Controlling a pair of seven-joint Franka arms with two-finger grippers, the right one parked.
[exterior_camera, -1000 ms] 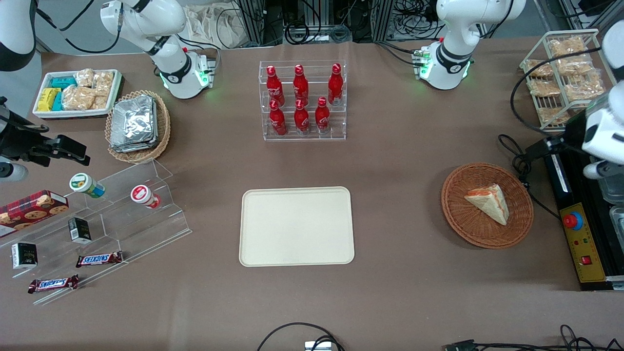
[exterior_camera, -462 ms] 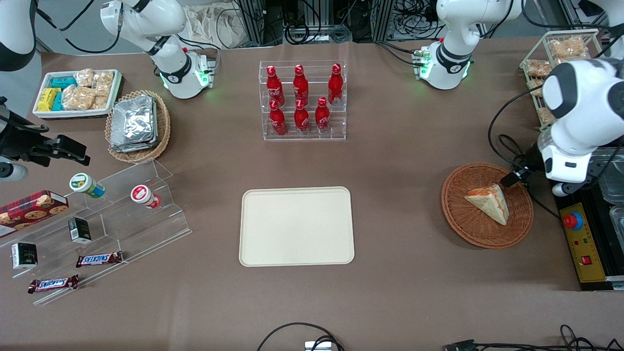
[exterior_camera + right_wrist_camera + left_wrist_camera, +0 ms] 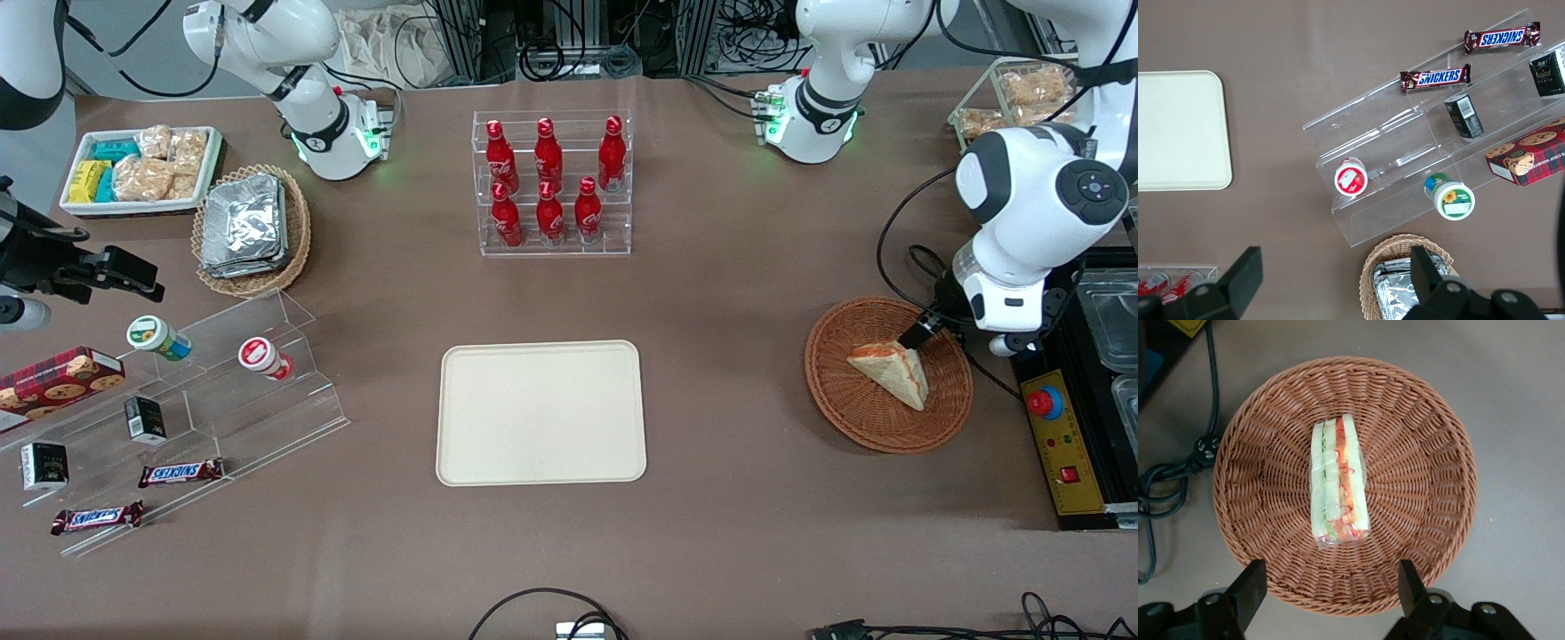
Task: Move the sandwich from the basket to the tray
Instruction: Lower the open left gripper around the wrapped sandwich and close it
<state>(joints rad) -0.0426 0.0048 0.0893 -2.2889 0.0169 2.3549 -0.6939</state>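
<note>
**Gripper over basket, sandwich not yet held**

While the left arm hangs above the basket (image 3: 887, 374), we see its gripper (image 3: 1333, 585) w/ fingers (image 3: 1250, 585) spread wide apart, nothing between them. From the wrist cam, both fingertips sit over the basket's rim, one to each side, and the sandwich (image 3: 1339, 481) lies between their lines but clear of them, no contact.

We take the basket as our landmark. It sits toward the working arm's end of the table. The sandwich (image 3: 892, 369) rests inside it, roughly at the middle, lying flat on the weave in its clear wrap, red and green filling edge facing up at the wrist cam. In the front view one dark fingertip (image 3: 914, 334) shows just above the sandwich's upper corner, at the basket edge farther from the front camera.

The tray (image 3: 540, 412) lies well apart from the basket, toward the middle of the table, approx. level w/ it, bare on top. A bottle rack (image 3: 552, 183) w/ red bottles stands farther from the front camera than the tray. A black cable (image 3: 1178, 463) coils on the table just beside the basket.
</note>
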